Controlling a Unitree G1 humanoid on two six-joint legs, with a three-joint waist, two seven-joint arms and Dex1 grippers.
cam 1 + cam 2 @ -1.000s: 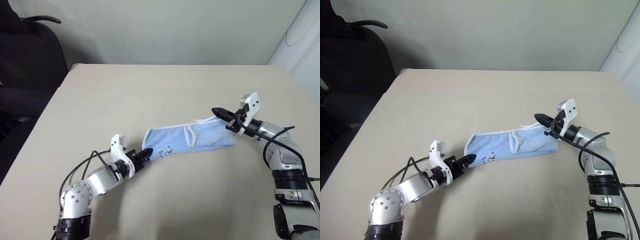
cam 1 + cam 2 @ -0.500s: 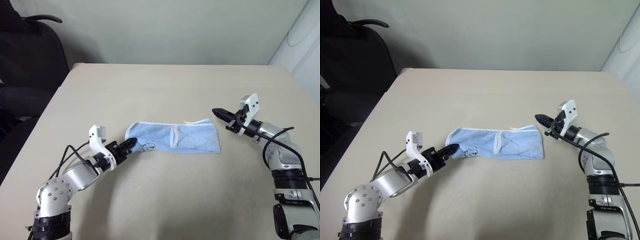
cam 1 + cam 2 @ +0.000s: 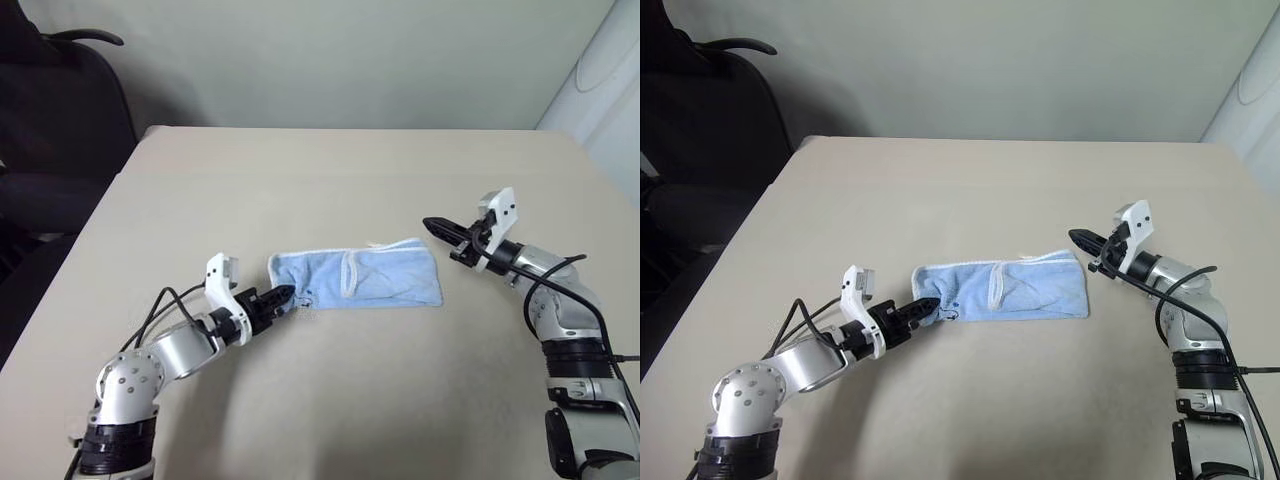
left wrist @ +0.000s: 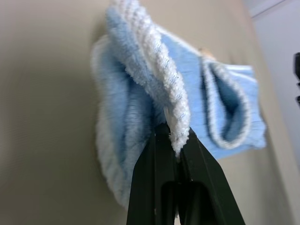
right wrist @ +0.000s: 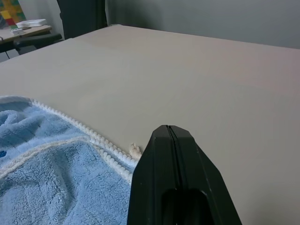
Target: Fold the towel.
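Observation:
The towel [image 3: 365, 278], light blue terry with white edging, lies stretched sideways across the middle of the table [image 3: 330, 170]. A white-edged fold [image 3: 350, 273] crosses it near its centre. My left gripper [image 3: 286, 293] is shut on the towel's left end, which bunches up over the fingers [image 4: 150, 187] in the left wrist view. My right gripper [image 3: 430, 222] is shut and holds nothing. It hovers just past the towel's far right corner, whose edging [image 5: 79, 129] shows in the right wrist view.
A black office chair [image 3: 60, 110] stands off the table's far left corner. A white flat panel [image 3: 610, 80] rises beyond the right edge. Bare beige tabletop surrounds the towel on all sides.
The left gripper dragged the towel leftward out from under the right gripper, then came back to the right, bunching the left end. The towel now lies level instead of slanted. The right arm stayed put.

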